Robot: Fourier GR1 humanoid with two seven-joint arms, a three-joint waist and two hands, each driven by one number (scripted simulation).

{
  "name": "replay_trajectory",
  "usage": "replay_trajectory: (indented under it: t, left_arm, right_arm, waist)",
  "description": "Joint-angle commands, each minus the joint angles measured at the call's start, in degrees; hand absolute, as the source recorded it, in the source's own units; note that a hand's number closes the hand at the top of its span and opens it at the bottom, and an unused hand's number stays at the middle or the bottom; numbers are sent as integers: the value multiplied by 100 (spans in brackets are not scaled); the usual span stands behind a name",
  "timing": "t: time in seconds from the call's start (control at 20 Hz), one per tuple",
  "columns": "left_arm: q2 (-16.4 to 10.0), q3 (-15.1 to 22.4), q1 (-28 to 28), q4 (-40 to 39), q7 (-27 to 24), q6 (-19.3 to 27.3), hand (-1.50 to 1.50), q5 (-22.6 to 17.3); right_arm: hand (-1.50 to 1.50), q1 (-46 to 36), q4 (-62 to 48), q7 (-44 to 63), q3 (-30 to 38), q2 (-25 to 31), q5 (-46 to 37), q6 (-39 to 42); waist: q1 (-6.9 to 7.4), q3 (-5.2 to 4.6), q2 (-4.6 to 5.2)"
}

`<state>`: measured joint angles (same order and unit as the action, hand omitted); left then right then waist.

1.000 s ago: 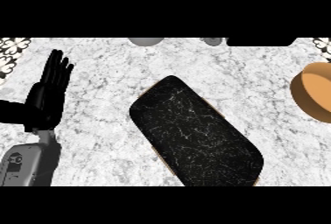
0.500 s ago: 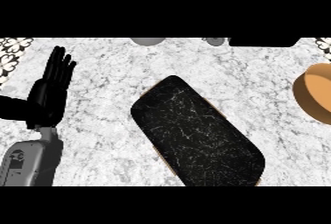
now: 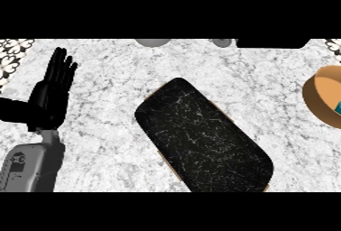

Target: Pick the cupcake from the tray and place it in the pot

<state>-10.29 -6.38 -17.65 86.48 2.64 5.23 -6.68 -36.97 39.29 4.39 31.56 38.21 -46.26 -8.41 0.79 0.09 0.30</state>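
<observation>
White marble counter carries a black tray lying diagonally at centre. Left hand rests at the left, fingers straight and pointing far, holding nothing. Tan pot sits at the right edge. A teal item shows inside it; whether it is the cupcake cannot be told.

Lighting bright and even across my desk, marble pale throughout. My left hand reads flat black, surface detail lost. The pot shows its wall darker than its inside.
</observation>
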Motion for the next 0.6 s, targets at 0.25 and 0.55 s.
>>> replay_trajectory:
  t: [0.25, 0.55]
  left_arm:
    - [-21, 10, 153, 291, 186, 49, 0, 45]
    - [80, 27, 367, 406, 87, 37, 0, 7]
  right_arm:
    - [-150, -284, 52, -818, 749, -139, 1139, -432]
    - [-150, -229, 281, -633, 1469, 10, 2009, -387]
  waist:
    - [-39, -3, -29]
    - [-86, -6, -44]
